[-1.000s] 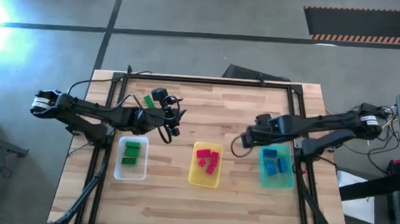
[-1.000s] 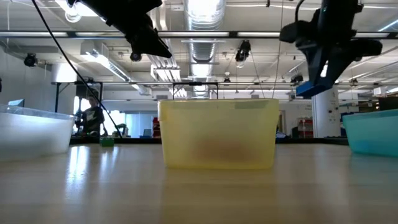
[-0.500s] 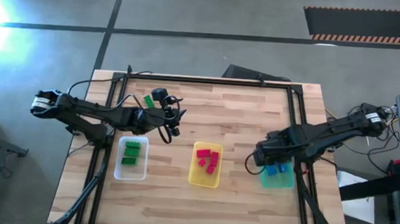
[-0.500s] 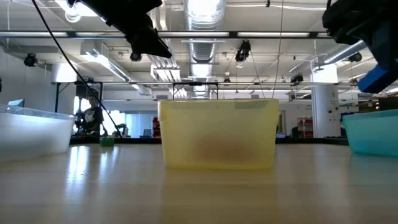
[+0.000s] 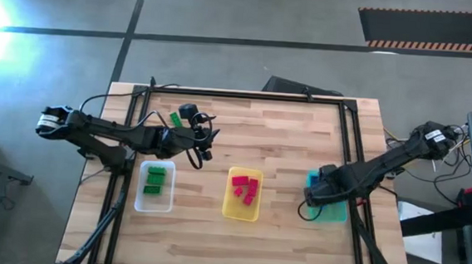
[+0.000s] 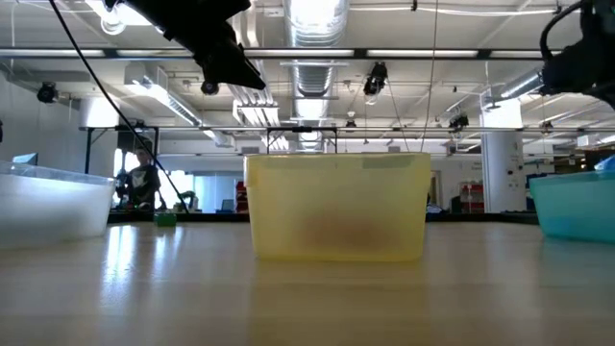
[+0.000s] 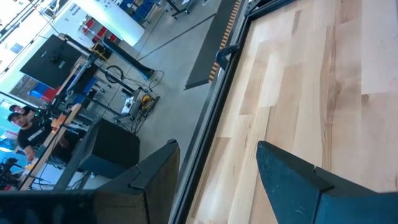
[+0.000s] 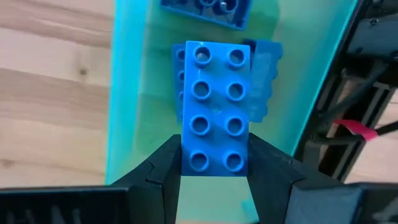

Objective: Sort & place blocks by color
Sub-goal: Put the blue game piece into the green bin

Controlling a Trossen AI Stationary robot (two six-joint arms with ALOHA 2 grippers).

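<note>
The worktop (image 5: 285,144) is of pale wooden planks with visible grain, edged by a dark metal frame. Three rectangular plastic trays are set in a row on it: a clear tray (image 5: 155,186), a translucent yellow tray (image 5: 243,194) and a teal tray (image 5: 328,210).

The blocks are small studded plastic bricks. Green blocks (image 5: 157,181) are seen in the clear tray, red blocks (image 5: 245,188) in the yellow tray. One more green block (image 5: 174,119) lies on the bare wood near the worktop's far left corner.

A blue block (image 8: 217,108), rectangular with two rows of four round studs, is clamped by its long sides between the fingers of the right tool (image 8: 214,163), directly over the teal tray. Further blue blocks (image 8: 208,9) lie in that tray beneath it. In the high view the right arm is stretched in from the right edge, and its tool (image 5: 319,188) is positioned over the teal tray.

The left tool (image 5: 206,146) is held above bare wood between the loose green block and the yellow tray, its arm extended from the left edge. Its fingers (image 7: 292,177) stand apart with nothing between them.
</note>
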